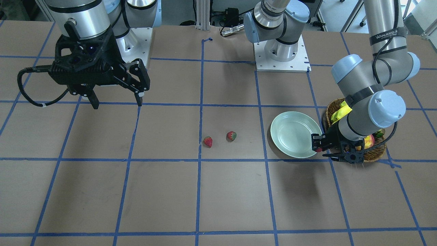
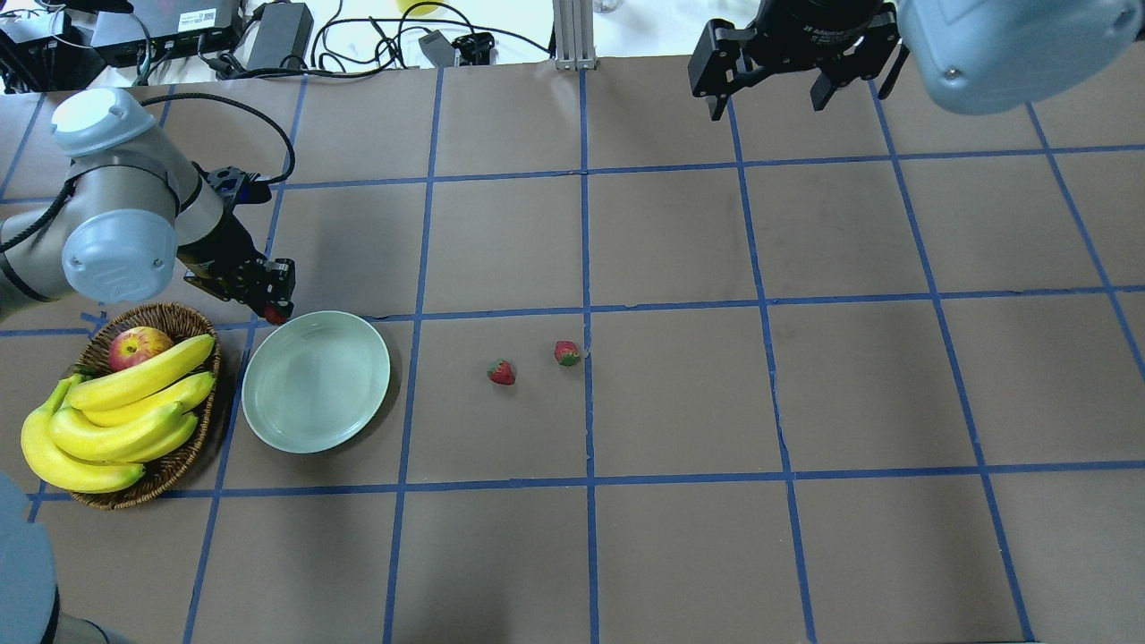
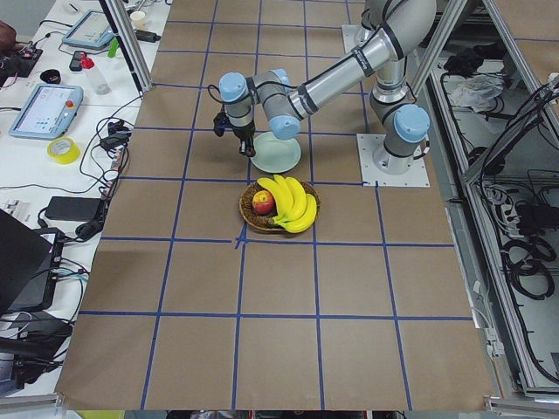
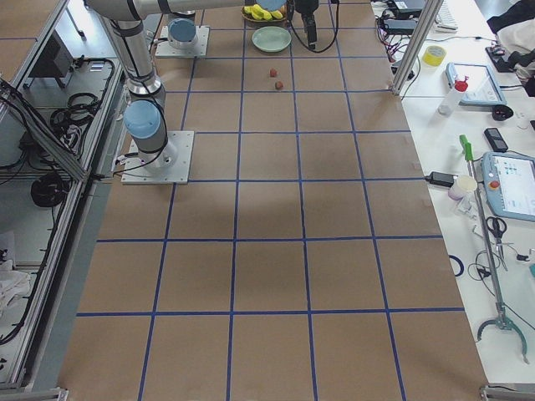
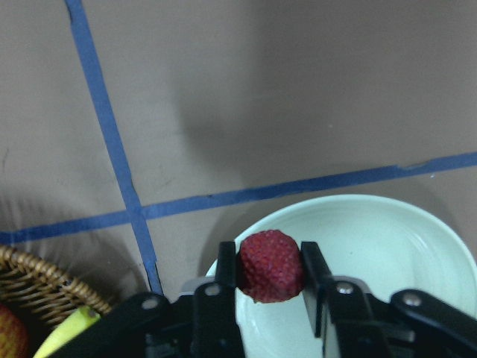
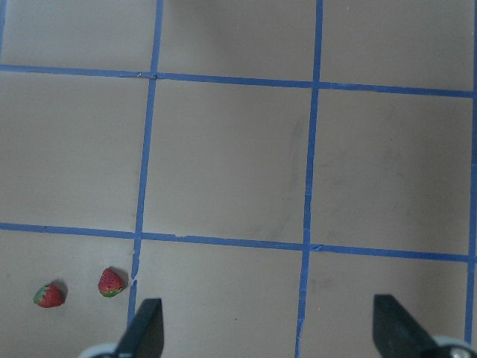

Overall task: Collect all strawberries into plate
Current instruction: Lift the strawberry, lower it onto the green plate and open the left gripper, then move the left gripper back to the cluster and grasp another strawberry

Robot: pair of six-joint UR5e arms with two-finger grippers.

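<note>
My left gripper [image 5: 270, 270] is shut on a red strawberry [image 5: 270, 265], held over the far rim of the pale mint-green plate [image 5: 387, 246]. From overhead that strawberry [image 2: 275, 313] peeks out at the plate's [image 2: 316, 380] upper-left edge under the left gripper [image 2: 273, 300]. Two more strawberries lie on the table near the centre, one [image 2: 502, 372] to the left of the other [image 2: 566, 352]. My right gripper [image 2: 769, 94] hangs open, high over the far right of the table, and its wrist view shows both loose strawberries [image 6: 110, 282] [image 6: 48, 295] below.
A brown wicker basket [image 2: 183, 465] with bananas [image 2: 125, 411] and an apple [image 2: 139, 346] stands just left of the plate. Cables and electronics lie beyond the table's far edge. Blue tape lines grid the brown tabletop.
</note>
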